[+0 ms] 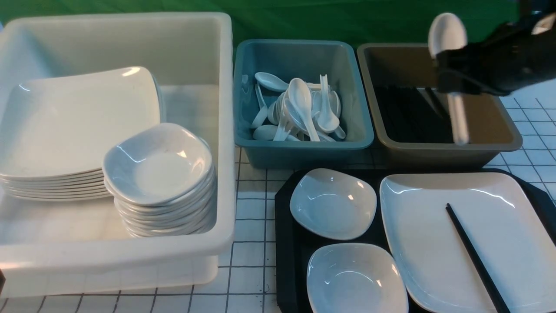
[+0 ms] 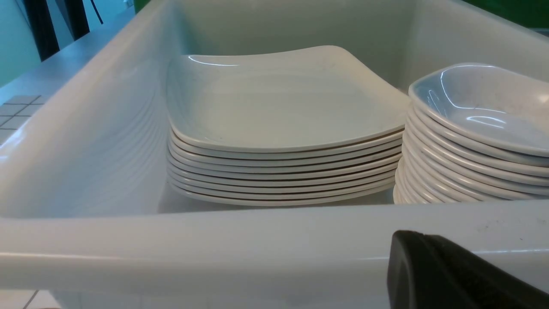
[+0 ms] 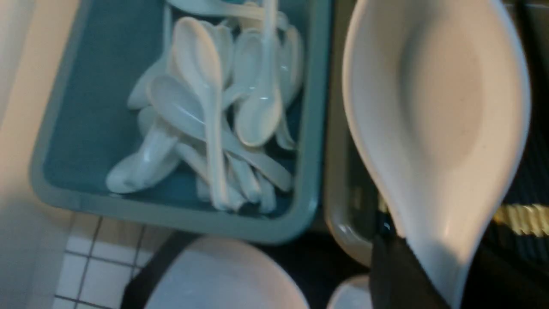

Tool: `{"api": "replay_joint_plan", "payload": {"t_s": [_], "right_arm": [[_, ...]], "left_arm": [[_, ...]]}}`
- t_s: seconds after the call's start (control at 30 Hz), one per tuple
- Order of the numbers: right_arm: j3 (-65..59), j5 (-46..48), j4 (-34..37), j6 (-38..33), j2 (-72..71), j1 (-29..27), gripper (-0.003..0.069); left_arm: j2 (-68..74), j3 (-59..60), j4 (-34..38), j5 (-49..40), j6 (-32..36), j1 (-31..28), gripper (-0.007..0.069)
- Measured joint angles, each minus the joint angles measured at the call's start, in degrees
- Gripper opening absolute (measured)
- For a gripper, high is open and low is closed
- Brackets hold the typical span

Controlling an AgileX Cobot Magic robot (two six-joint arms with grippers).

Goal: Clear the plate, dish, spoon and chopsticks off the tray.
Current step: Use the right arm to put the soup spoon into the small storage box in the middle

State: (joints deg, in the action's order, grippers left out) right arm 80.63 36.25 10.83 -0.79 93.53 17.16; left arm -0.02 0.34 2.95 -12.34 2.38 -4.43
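the right gripper is clenched on the white soup spoon, bowl up, at 2 o'clock in the front view, over the brown bin. at 5 o'clock the black tray bears the square plate, with black chopsticks lying on it, and two small dishes. the left gripper is closed, by the white tub.

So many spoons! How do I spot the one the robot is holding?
Look at the brown bin at the back right. Above it, the black right gripper pinches one white spoon, bowl up. Unlike the spoons heaped in the teal bin, it hangs in the air.
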Motion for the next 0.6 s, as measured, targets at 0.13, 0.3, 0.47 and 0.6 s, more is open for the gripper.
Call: {"api": "replay_joint_plan", "payload": {"t_s": [0.13, 0.3, 0.47, 0.6], "right_arm": [[7.31, -5.99, 0.28, -0.86, 9.96, 5.07, 0.0158], [17.28, -11.67, -0.18, -1.78, 21.44, 7.96, 0.0178], [22.25, -11.92, -0.43, -2.00, 27.34, 8.16, 0.0268], [24.29, -4.87, -0.54, -1.27, 27.51, 7.98, 0.0342]], "left_arm": [[0.00, 0.00, 0.00, 0.00, 0.00, 0.00, 0.0005], [0.00, 0.00, 0.00, 0.00, 0.00, 0.00, 0.0005], [0.00, 0.00, 0.00, 0.00, 0.00, 0.00, 0.0005], [0.00, 0.00, 0.00, 0.00, 0.00, 0.00, 0.0005]]}}
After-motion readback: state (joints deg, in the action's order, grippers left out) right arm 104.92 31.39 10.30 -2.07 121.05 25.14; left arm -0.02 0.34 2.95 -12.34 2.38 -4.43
